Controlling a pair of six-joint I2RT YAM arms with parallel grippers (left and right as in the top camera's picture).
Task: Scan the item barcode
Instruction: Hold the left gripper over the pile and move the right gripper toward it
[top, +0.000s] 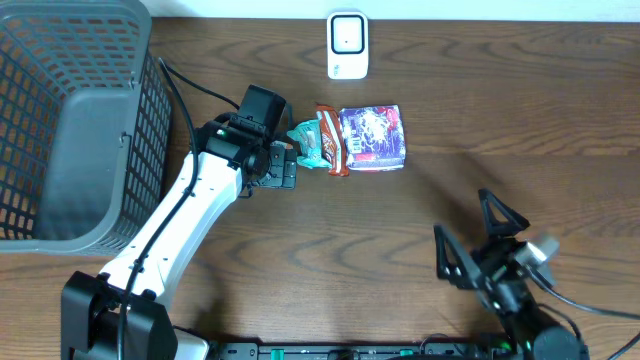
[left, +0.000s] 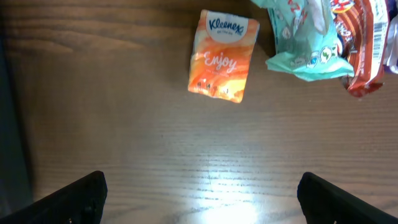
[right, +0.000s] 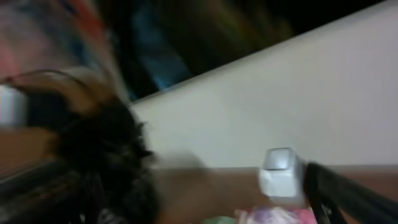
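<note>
A white barcode scanner (top: 347, 45) stands at the table's far edge; the blurred right wrist view shows the scanner (right: 283, 174) too. Below it lie a purple-and-white packet (top: 372, 137), a brown snack packet (top: 330, 140) and a teal packet (top: 308, 145). In the left wrist view an orange Kleenex tissue pack (left: 222, 56) lies flat, with the teal packet (left: 308, 43) to its right. My left gripper (top: 289, 166) hovers open just left of the pile, nothing between its fingers (left: 74, 199). My right gripper (top: 472, 235) is open and empty at the near right.
A large grey mesh basket (top: 70, 120) fills the left side of the table. The left arm (top: 185, 215) stretches diagonally from the near edge. Bare wood lies between the pile and the right gripper.
</note>
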